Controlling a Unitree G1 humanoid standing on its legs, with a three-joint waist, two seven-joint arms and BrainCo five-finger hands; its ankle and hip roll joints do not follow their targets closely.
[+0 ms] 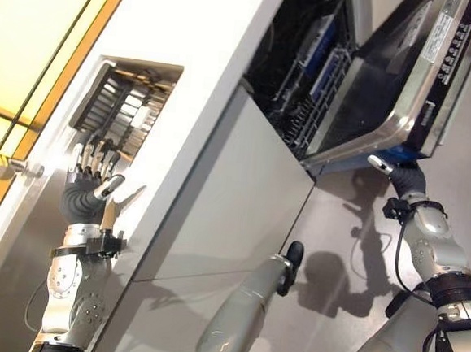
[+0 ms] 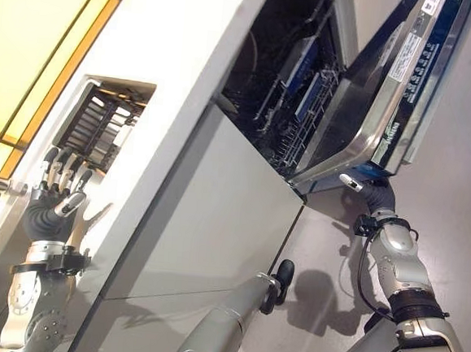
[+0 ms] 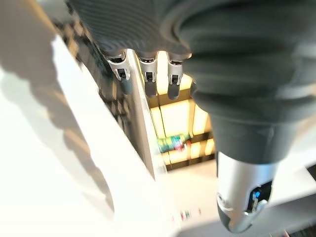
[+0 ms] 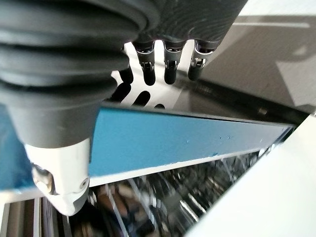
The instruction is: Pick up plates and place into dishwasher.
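The right robot hand (image 1: pixel 381 164) sits at the edge of the dishwasher door (image 1: pixel 406 83), fingers on the outer face and thumb across the rim, apparently to steady or pull down the half-lowered door; it is open and not clamping. The left robot hand (image 1: pixel 88 182) is raised over the steel sink, fingers straight and spread, holding nothing, just short of the recessed rack (image 1: pixel 123 106). Close-set bars show there, details unclear.
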